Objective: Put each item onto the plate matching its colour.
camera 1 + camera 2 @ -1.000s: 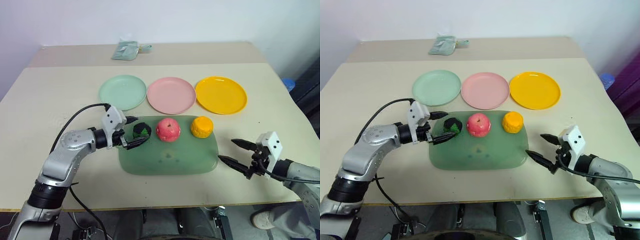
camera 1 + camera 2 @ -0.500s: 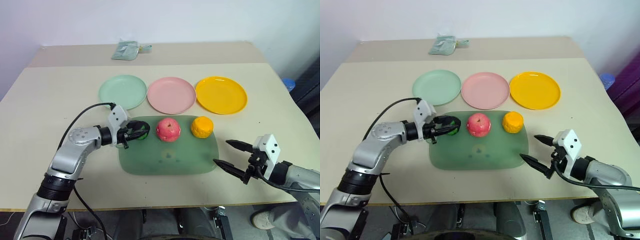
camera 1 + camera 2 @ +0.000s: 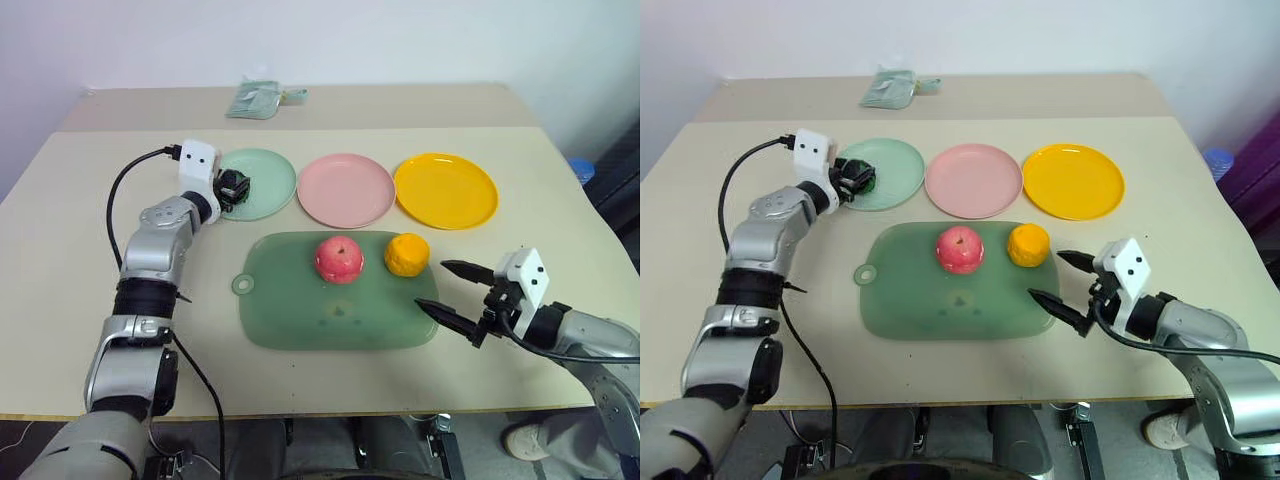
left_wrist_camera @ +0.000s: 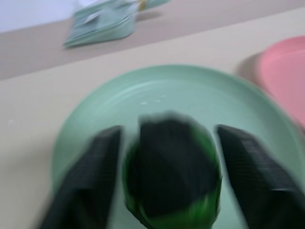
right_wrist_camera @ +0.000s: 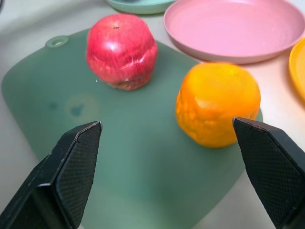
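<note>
My left gripper [image 3: 232, 188] sits upper left in the head view, over the near-left part of the green plate [image 3: 265, 170]. The green ball [image 4: 171, 174] lies between its fingers [image 4: 86, 186]; the wrist view shows a gap on either side, so the jaws stand spread and the ball looks released, though blur prevents certainty about contact. A folded green packet [image 3: 253, 101] lies at the far table edge, top centre-left, well clear.

Centre: the pink plate [image 3: 346, 189], bare. Below it the green tray [image 3: 300, 310] carries the apple [image 3: 339, 259] and, just right of it, the orange [image 3: 406, 254], standing apart.

Right: the yellow plate [image 3: 446, 189], bare. My right gripper [image 3: 452, 293] hovers lower right at the tray's right edge, jaws wide, grasping nothing, the orange nearest.

Change: a second ago the ball was on the tray's upper left corner with my left gripper around it; that corner is now vacant.

Count: three plates, three fruits, one tray, one packet.
</note>
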You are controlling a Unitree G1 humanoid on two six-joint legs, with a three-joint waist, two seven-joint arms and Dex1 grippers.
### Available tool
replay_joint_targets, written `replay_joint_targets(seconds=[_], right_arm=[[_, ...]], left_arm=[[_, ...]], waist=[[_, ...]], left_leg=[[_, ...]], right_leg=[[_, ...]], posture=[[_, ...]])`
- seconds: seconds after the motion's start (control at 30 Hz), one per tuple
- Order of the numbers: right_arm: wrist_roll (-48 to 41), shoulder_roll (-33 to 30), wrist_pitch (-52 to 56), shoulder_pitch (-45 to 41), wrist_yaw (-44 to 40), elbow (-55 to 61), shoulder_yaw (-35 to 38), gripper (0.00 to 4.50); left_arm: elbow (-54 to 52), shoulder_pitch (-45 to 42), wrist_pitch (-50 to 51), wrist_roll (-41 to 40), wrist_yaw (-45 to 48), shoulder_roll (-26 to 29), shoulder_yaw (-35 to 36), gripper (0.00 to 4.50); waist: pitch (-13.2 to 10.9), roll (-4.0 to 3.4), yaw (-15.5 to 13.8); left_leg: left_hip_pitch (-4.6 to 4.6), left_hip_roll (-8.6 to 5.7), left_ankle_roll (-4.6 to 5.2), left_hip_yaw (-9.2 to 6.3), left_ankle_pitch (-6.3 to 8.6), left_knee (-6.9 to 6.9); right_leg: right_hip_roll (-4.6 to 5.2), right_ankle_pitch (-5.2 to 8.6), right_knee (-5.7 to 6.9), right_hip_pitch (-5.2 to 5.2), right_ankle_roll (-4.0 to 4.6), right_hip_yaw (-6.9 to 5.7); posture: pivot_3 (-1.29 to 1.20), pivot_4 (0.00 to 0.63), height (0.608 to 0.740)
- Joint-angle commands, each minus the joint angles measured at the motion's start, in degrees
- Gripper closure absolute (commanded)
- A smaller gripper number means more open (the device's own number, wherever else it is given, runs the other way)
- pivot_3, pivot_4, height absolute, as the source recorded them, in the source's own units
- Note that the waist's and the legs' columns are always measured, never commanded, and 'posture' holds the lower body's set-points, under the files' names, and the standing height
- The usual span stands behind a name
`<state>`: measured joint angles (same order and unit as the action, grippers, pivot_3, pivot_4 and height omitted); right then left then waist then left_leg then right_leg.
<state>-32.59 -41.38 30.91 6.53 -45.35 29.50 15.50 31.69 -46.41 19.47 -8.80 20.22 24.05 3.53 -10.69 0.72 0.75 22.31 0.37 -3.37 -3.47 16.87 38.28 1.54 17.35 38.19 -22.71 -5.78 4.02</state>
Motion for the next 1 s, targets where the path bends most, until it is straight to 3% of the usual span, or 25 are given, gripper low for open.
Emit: replay_joint_targets(seconds=[0.03, 0.27, 0.4, 0.6, 1.0], right_arm=[[-0.65, -0.44, 0.10, -0.33, 0.71, 2.31, 0.89, 0.00], [-8.79, 0.01, 7.33, -5.92, 3.30, 6.21, 0.18, 0.00], [-6.64, 4.05, 10.62, -14.30, 9.85, 8.72, -9.12, 0.00], [5.65, 10.10, 7.78, -22.52, 14.98, 1.06, -23.04, 0.00], [12.64, 14.41, 5.75, -26.16, 14.70, -8.74, -27.62, 0.00]], left_arm=[[0.79, -2.01, -5.69, 1.14, -0.61, 0.22, 1.27, 0.10], [-14.43, 9.45, -9.79, -5.89, 8.25, 2.11, 5.74, 0.10], [-30.09, 24.19, -7.48, -11.85, 21.30, 7.56, 5.02, 0.10], [-41.74, 39.51, -6.47, -14.61, 29.54, 13.15, 4.88, 0.10], [-53.62, 47.76, -2.33, -17.38, 29.02, 13.11, 4.46, 0.10]], waist=[[0.00, 0.00, 0.06], [0.02, -0.03, 0.52], [0.02, -0.02, 0.88], [0.03, -0.01, -0.29], [0.03, -0.01, 0.43]], left_leg=[[0.02, 0.01, 0.00, 0.00, 0.00, -0.01], [0.01, 0.12, -0.02, -0.02, -0.01, -0.03], [-0.01, 0.34, -0.06, -0.01, -0.03, -0.08], [0.01, 0.25, -0.08, -0.02, -0.04, -0.05], [0.01, 0.29, -0.05, -0.03, -0.02, -0.10]], right_leg=[[0.00, 0.00, 0.01, -0.03, 0.00, 0.00], [0.02, 0.00, 0.06, -0.11, 0.00, 0.12], [-0.01, -0.01, 0.12, -0.18, 0.03, 0.16], [0.09, 0.00, 0.08, -0.14, 0.04, 0.13], [0.02, 0.00, 0.03, -0.15, 0.04, 0.08]], posture=[[0.00, 0.150, 0.740], [0.00, 0.150, 0.740], [0.00, 0.150, 0.740], [0.00, 0.150, 0.740], [0.00, 0.150, 0.740]])
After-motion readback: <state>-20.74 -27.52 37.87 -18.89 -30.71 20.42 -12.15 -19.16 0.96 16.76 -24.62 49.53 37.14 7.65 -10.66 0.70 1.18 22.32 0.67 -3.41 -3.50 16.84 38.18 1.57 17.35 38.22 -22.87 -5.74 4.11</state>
